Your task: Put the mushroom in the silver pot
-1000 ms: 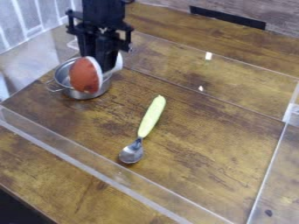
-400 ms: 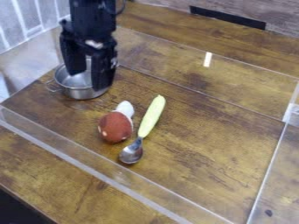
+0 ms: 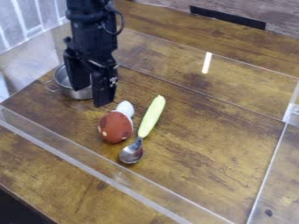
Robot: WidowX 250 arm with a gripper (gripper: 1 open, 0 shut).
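The mushroom lies on its side on the wooden table, red-brown cap toward me and white stem pointing away, just left of the spoon's handle. The silver pot stands at the left, mostly hidden behind my gripper; I cannot see inside it. My gripper points straight down at the pot's near right side, open, with nothing between its black fingers. It hangs a short way up and to the left of the mushroom.
A spoon with a yellow-green handle and a metal bowl lies just right of the mushroom. Clear plastic walls fence the work area, low along the front and the left.
A second ago the mushroom was held in the gripper above the pot; since then it has lain on the table beside the spoon. The gripper has opened, come lower and rolled slightly.
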